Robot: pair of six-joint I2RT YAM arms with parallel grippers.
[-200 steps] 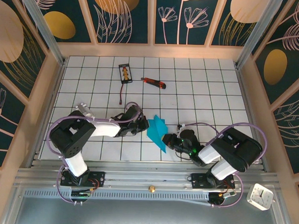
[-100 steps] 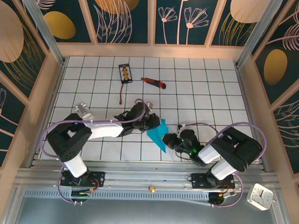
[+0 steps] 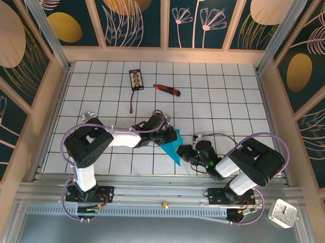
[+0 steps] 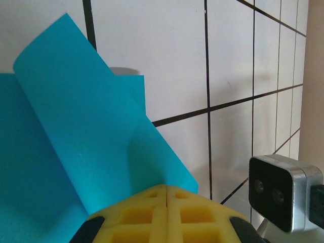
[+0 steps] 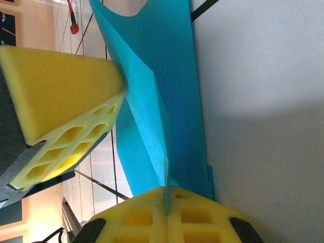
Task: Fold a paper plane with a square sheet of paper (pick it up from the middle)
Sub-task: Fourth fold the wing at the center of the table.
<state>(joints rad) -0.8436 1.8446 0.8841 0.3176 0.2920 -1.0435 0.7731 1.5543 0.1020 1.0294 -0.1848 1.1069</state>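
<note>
The cyan-blue sheet of paper (image 3: pixel 174 147), creased into an angular shape, lies on the white grid table between my two grippers. My right gripper (image 3: pixel 184 152) is shut on its near right edge; in the right wrist view an upright fold of paper (image 5: pixel 152 91) runs down into the seam of the yellow fingers, at the gripper's (image 5: pixel 166 191) tips. My left gripper (image 3: pixel 167 133) is shut with its tips over the paper's left part. In the left wrist view the paper (image 4: pixel 76 142) curls up beyond the gripper's (image 4: pixel 167 188) closed tips, with no paper visible in the seam.
A red-and-black utility knife (image 3: pixel 167 89) and a small black card (image 3: pixel 135 79) lie at the back of the table, with a thin red-tipped cable (image 3: pixel 132 102) near them. Wooden walls enclose the table. A small clock (image 3: pixel 282 212) sits outside at the front right.
My left gripper has moved right, from beside the paper's left edge to over it, and now covers part of the sheet. The right gripper has held still on the paper.
</note>
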